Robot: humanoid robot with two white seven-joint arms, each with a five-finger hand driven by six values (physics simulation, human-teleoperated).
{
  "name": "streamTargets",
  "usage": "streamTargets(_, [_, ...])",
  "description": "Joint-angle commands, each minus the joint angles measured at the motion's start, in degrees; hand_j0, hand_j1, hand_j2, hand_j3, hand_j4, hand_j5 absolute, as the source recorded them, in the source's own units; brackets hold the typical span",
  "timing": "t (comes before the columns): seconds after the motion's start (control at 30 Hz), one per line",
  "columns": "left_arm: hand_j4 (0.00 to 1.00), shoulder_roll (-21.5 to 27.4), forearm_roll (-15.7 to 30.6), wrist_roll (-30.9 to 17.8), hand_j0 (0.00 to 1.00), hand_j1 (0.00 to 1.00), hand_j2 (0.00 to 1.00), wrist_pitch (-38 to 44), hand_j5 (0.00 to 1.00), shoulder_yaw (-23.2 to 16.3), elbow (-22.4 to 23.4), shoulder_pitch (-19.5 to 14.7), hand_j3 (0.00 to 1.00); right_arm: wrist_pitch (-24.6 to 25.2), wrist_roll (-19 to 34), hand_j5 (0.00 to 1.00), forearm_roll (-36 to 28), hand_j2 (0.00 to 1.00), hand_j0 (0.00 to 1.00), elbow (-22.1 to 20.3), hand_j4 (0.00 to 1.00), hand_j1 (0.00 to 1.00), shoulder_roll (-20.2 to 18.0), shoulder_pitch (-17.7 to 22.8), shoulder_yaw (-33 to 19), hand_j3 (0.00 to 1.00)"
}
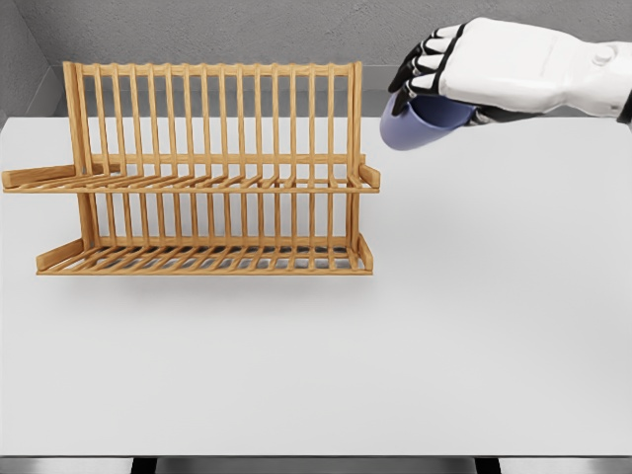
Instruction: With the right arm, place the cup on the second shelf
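Observation:
A wooden two-tier dish rack (207, 178) stands on the left half of the white table (474, 326), with an upper shelf (197, 183) and a lower shelf (202, 262) of slats. My right hand (444, 74) comes in from the upper right and is shut on a blue-purple cup (420, 120), held tilted in the air with its base pointing down-left. The cup hangs just right of the rack's top right corner, above the level of the upper shelf and not touching the rack. The left arm does not show.
The table's front edge (316, 456) runs along the bottom of the view. A grey wall (247, 30) rises behind the rack.

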Motion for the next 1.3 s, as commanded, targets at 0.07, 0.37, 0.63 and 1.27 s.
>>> streamTargets(0.07, [1.0,0.0,0.02,-0.01,1.0,1.0,1.0,0.0,1.0,0.0,0.01,0.0,1.0,-0.21,-0.05,0.65,-0.26,0.65,0.65,-0.26,0.65,0.65,2.96,-0.09,0.38,0.65])
streamTargets(0.37, [1.0,0.0,0.02,-0.01,1.0,1.0,1.0,0.0,1.0,0.0,0.01,0.0,1.0,-0.12,-0.05,0.65,-0.26,0.65,0.65,-0.26,0.65,0.65,6.12,-0.97,3.28,0.65])
streamTargets(0.63, [1.0,0.0,0.02,-0.01,1.0,1.0,1.0,0.0,1.0,0.0,0.01,0.0,1.0,0.5,-0.05,0.65,-0.18,0.65,0.65,-0.26,0.65,0.65,6.56,-0.88,5.74,0.65])
streamTargets(1.27, [1.0,0.0,0.02,-0.01,1.0,1.0,1.0,0.0,1.0,0.0,0.01,0.0,1.0,4.1,-0.05,1.0,2.2,1.0,1.0,0.0,1.0,1.0,8.14,-0.97,9.52,1.0])
